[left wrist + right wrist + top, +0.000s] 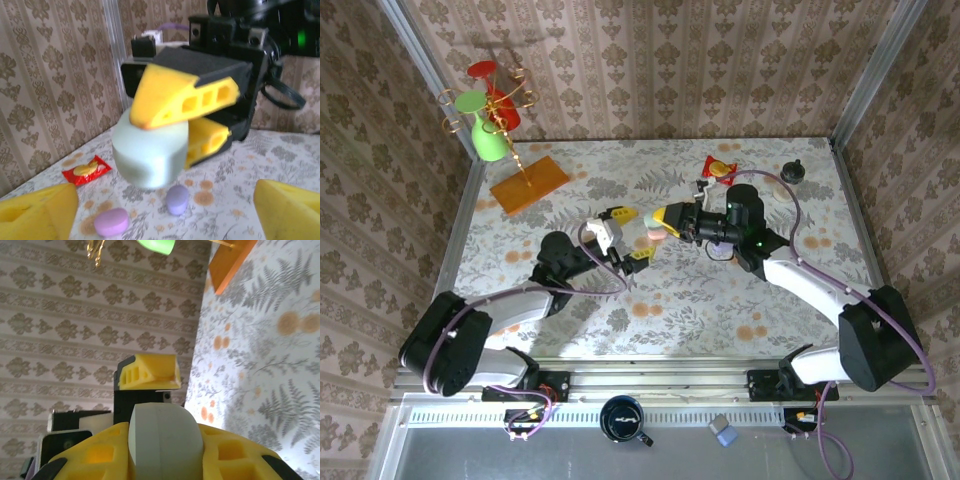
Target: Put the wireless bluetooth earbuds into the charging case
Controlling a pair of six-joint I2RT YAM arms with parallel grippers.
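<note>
Pale-mint oval plastic case (pixel 150 160): pinched aloft by our right end effector (pixel 660 222), likely for loading. Left end effector (pixel 630 236) opposite: agape, empty.

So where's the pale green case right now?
Left wrist view, middle: the pale green case is pinched in the right gripper, in mid-air just above a purple oval.

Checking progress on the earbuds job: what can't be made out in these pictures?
- Pale case, opening and contents: left wrist view, blurred, top covered by fingers of the right gripper.
- Two lilac pieces on the table: left wrist view, blurred; buds or cases unclear.
</note>
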